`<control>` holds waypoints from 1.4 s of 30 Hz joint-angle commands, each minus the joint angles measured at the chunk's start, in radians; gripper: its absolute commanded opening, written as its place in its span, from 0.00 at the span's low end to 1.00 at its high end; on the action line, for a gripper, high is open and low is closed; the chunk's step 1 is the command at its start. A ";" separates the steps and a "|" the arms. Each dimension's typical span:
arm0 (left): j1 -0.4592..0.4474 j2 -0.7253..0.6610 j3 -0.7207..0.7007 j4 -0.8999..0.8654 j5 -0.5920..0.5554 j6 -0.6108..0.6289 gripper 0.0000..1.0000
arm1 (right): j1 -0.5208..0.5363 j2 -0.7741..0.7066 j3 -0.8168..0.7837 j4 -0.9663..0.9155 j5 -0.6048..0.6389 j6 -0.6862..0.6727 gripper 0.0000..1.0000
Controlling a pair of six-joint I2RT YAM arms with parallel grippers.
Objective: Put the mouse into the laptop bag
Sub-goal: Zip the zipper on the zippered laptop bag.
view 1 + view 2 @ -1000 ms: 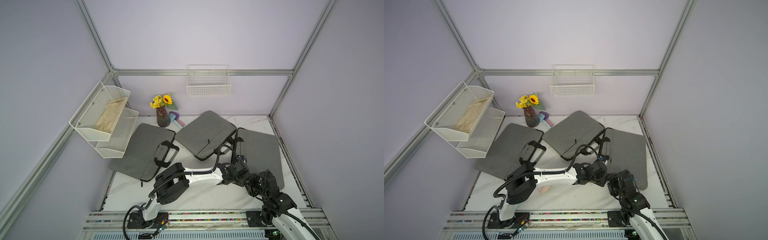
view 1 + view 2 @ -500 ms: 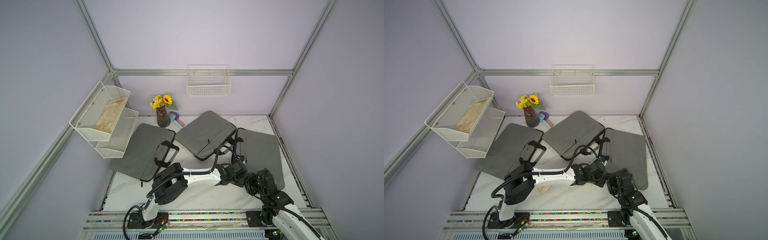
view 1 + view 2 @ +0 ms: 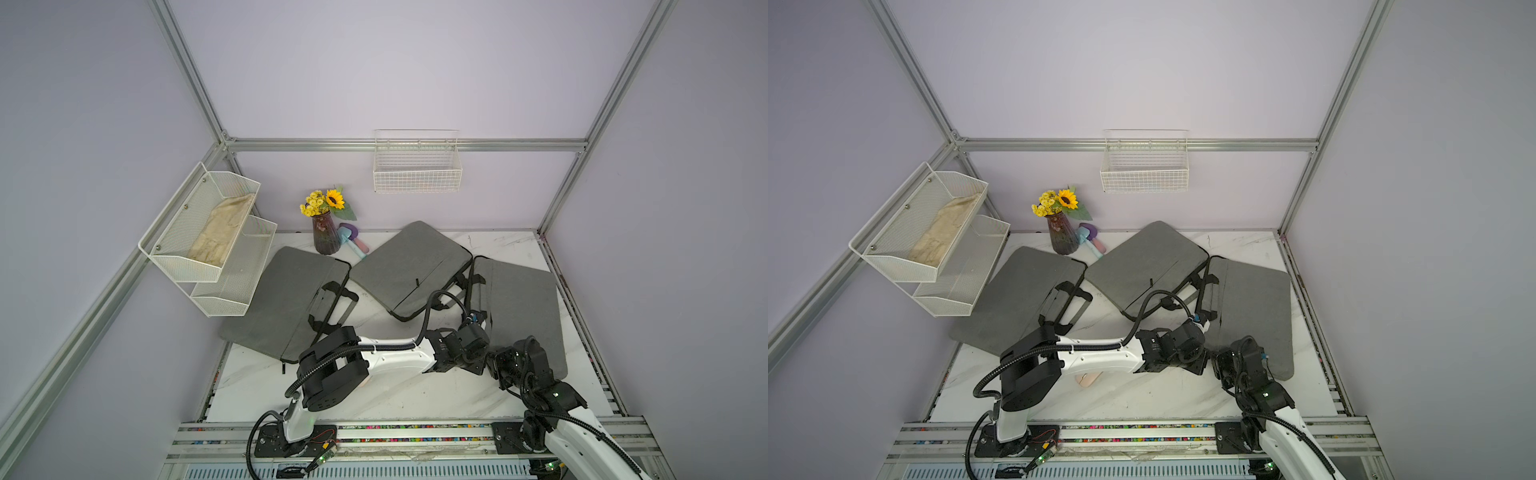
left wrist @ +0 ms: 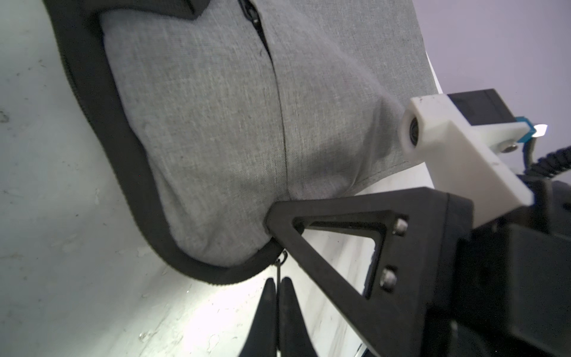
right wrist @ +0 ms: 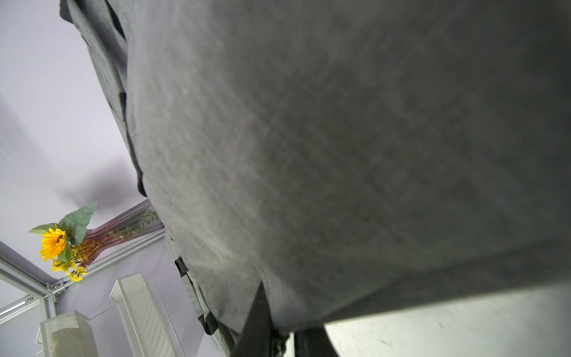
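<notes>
Three grey laptop bags lie on the marble table; the rightmost laptop bag [image 3: 519, 303] [image 3: 1254, 303] has both grippers at its near left corner. My left gripper [image 4: 279, 282] [image 3: 482, 365] is shut on the thin zipper pull [image 4: 279, 269] that hangs from that corner's black zipper edge. My right gripper [image 5: 282, 309] [image 3: 1219, 365] is shut on the same corner's grey fabric [image 5: 340, 139], and one of its black fingers [image 4: 309, 262] presses against the corner. The pale pink mouse [image 3: 1089, 379] lies on the table, partly hidden under the left arm.
Two more grey bags [image 3: 291, 299] [image 3: 411, 266] lie to the left and in the middle. At the back are a vase of flowers [image 3: 326, 232] and a purple-blue toy [image 3: 351, 239]. A white two-tier rack [image 3: 208, 241] and a wire basket [image 3: 417, 166] hang on the walls.
My right gripper has closed onto the bag's corner after edging in toward it. The left gripper has stayed shut on the zipper pull.
</notes>
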 commanded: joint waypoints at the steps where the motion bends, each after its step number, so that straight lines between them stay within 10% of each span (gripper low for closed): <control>1: -0.003 -0.118 -0.051 0.045 0.012 -0.011 0.00 | -0.005 -0.006 0.010 -0.001 0.062 0.049 0.00; 15: 0.075 -0.199 -0.204 0.152 0.069 0.035 0.00 | -0.005 -0.031 0.040 -0.089 0.060 -0.046 0.00; 23: -0.030 -0.147 -0.278 0.404 0.034 0.095 0.43 | -0.004 -0.060 0.069 -0.059 -0.007 -0.046 0.00; 33: -0.040 -0.097 -0.377 0.627 -0.076 0.123 0.60 | -0.004 -0.018 0.107 0.021 -0.070 -0.043 0.00; 42: -0.041 -0.083 -0.474 0.781 -0.149 0.153 0.54 | -0.005 -0.031 0.153 0.005 -0.071 -0.043 0.00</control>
